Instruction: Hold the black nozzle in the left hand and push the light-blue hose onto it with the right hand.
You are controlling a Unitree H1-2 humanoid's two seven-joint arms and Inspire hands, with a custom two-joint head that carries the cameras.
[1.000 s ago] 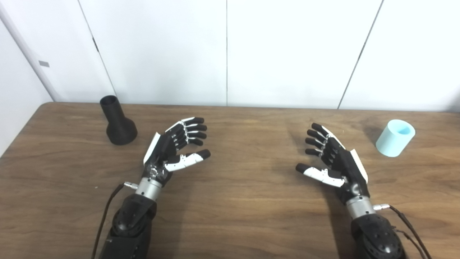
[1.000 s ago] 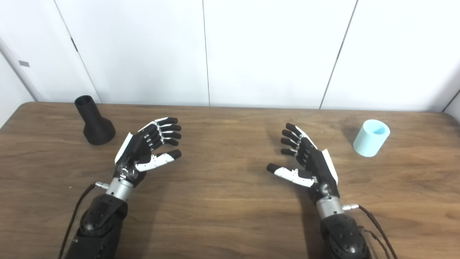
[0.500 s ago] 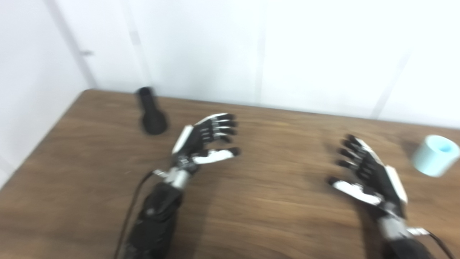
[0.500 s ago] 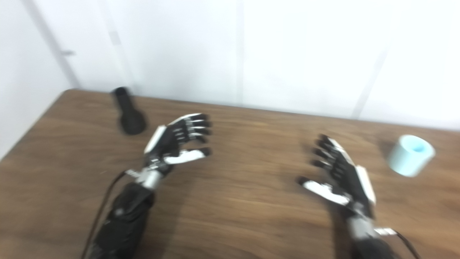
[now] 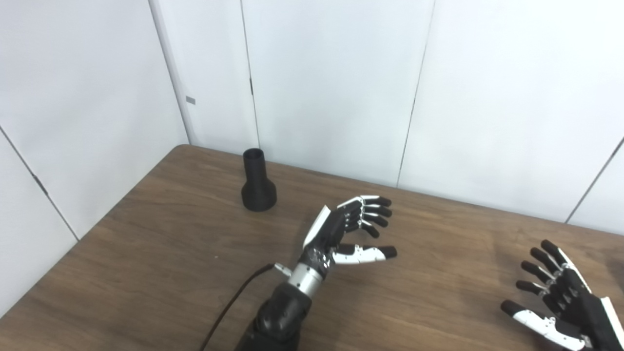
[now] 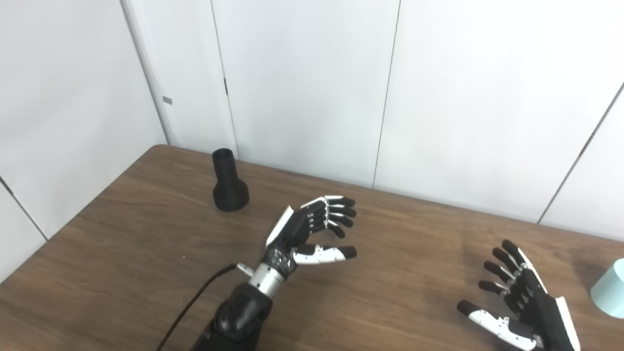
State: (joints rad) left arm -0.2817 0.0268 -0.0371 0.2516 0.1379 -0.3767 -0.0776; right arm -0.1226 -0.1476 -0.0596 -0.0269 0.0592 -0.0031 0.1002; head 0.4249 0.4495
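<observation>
While both hands wait, fingers apart, the rigid-looking black nozzle at ten o'clock on the worktop probably suits a neck grasp.

- The camera swings left: the table's left corner and side wall now fill the left of both views.
- The light-blue hose sits cut off at the right edge of the right eye view and is out of the left eye view.
- The right hand now shows low at the bottom right.
</observation>
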